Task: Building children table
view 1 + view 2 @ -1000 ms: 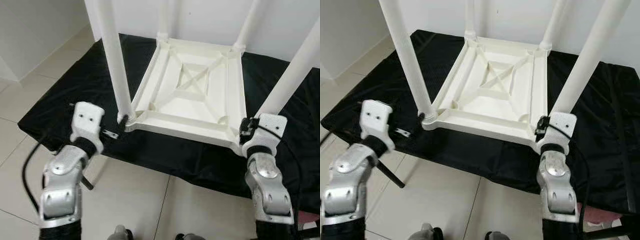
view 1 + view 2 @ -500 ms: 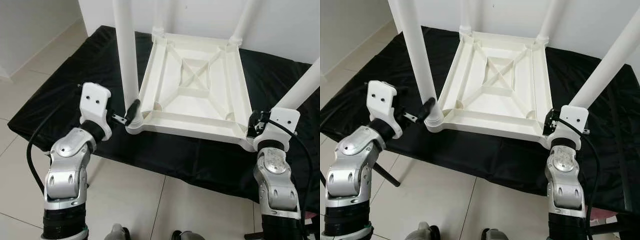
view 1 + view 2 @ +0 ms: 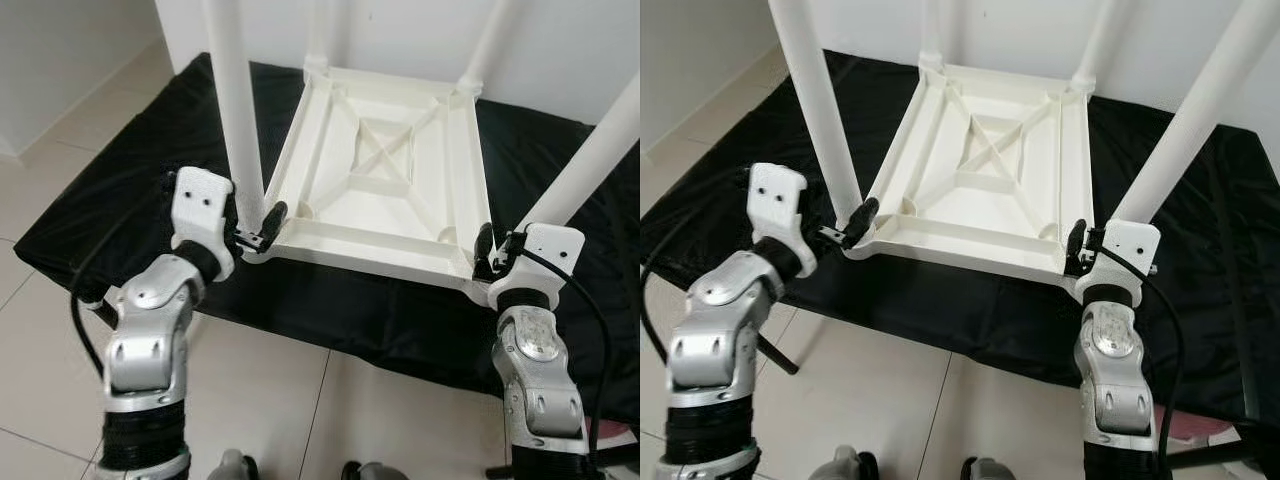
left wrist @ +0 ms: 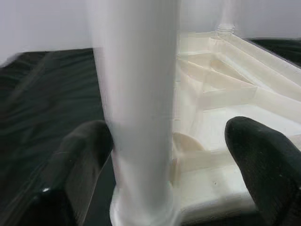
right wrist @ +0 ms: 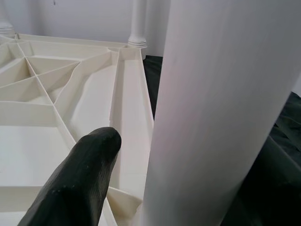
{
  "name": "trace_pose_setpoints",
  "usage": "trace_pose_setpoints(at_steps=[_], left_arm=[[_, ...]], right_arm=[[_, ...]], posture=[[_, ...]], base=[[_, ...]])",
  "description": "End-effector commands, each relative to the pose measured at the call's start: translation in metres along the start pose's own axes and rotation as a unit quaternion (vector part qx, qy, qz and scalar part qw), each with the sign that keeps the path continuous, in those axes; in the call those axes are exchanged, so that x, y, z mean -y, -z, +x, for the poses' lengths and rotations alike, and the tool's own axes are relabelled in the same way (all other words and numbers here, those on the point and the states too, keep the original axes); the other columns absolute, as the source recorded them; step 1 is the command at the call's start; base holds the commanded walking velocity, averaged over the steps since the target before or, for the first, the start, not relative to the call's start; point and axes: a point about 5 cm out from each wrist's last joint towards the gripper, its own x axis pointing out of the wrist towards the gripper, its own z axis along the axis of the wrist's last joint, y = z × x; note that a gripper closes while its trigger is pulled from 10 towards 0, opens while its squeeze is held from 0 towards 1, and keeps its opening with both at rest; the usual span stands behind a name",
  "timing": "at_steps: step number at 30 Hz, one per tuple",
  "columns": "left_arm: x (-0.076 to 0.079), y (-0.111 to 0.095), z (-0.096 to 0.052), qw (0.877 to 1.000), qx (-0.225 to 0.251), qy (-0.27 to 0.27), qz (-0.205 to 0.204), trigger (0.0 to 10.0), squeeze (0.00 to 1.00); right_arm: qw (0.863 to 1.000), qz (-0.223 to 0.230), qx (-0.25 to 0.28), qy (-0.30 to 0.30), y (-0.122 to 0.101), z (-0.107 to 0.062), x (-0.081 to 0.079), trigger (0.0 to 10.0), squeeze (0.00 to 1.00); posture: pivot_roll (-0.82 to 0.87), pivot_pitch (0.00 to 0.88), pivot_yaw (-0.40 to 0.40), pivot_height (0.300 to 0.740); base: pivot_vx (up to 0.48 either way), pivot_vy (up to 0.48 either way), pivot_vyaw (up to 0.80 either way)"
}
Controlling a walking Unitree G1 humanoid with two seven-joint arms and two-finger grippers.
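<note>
Four white legs (image 3: 235,100) stand fitted on the upturned table top (image 3: 385,190); assembly looks nearly done, turning upright left. My left gripper (image 3: 258,228) straddles the near-left leg, fingers apart. My right gripper (image 3: 1077,249) brackets the near-right leg; grip uncertain. Black cloth (image 3: 120,190), tiled floor (image 3: 40,330), white walls.

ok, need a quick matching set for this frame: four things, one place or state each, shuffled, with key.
Column 1:
1. left gripper
2. right gripper
3. table top
4. black cloth

Column 2:
A. lying upside down, ribbed underside facing up
B. at the base of the near right leg
C. spread under the white table
D. fingers open on either side of the near left leg

Pairs: 1-D, 2-B, 3-A, 4-C
</note>
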Motion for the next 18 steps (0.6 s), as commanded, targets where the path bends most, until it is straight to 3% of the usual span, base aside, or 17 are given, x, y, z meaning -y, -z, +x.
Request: trace_pose_setpoints(at_steps=[1,8,9,10,12,13,14,16,18], left_arm=[[-0.003,0.001,0.013,0.999,0.002,-0.047,0.006,10.0,0.00],[-0.017,-0.002,0.025,0.996,0.005,-0.084,0.017,10.0,0.00],[-0.020,-0.002,0.027,0.995,0.004,-0.092,0.024,7.3,0.00],[-0.024,-0.002,0.027,0.995,0.001,-0.097,0.029,0.0,0.00],[-0.027,0.000,0.027,0.994,-0.001,-0.100,0.034,0.0,0.00],[-0.028,0.001,0.025,0.994,-0.002,-0.101,0.035,0.0,0.00],[-0.028,0.001,0.025,0.994,-0.002,-0.101,0.035,0.0,0.00],[-0.028,0.002,0.025,0.994,0.003,-0.102,0.037,0.0,0.00],[-0.028,0.002,0.025,0.994,0.005,-0.101,0.036,0.0,0.00]], right_arm=[[1.000,-0.004,-0.025,0.005,0.011,-0.003,0.000,10.0,0.00],[0.999,-0.020,-0.034,0.016,0.015,-0.005,0.008,10.0,0.00],[0.999,-0.021,-0.036,0.017,0.017,-0.008,0.009,10.0,0.00],[0.999,-0.001,-0.045,0.009,0.020,-0.013,0.009,10.0,0.00],[0.999,0.014,-0.051,0.003,0.022,-0.017,0.009,10.0,0.00],[0.996,0.055,-0.069,-0.016,0.025,-0.023,0.005,10.0,0.00],[0.996,0.055,-0.069,-0.016,0.025,-0.023,0.005,10.0,0.00],[0.983,0.138,-0.097,-0.069,0.028,-0.037,-0.006,10.0,0.00],[0.976,0.161,-0.108,-0.098,0.029,-0.045,-0.011,10.0,0.00]], posture=[[0.00,0.132,-0.013,0.740],[-0.03,0.127,-0.002,0.740],[-0.03,0.126,0.001,0.740],[-0.04,0.125,0.006,0.740],[-0.04,0.125,0.006,0.740],[-0.04,0.125,0.010,0.740],[-0.04,0.125,0.010,0.740],[-0.03,0.126,0.008,0.740],[-0.03,0.127,0.007,0.740]], base=[[0.000,0.000,0.00],[0.000,0.000,0.00],[0.000,0.000,0.00],[0.000,0.000,0.00],[0.000,0.000,0.00],[0.000,0.000,0.00],[0.000,0.000,0.00],[0.000,0.000,0.00],[0.000,0.000,0.00]])
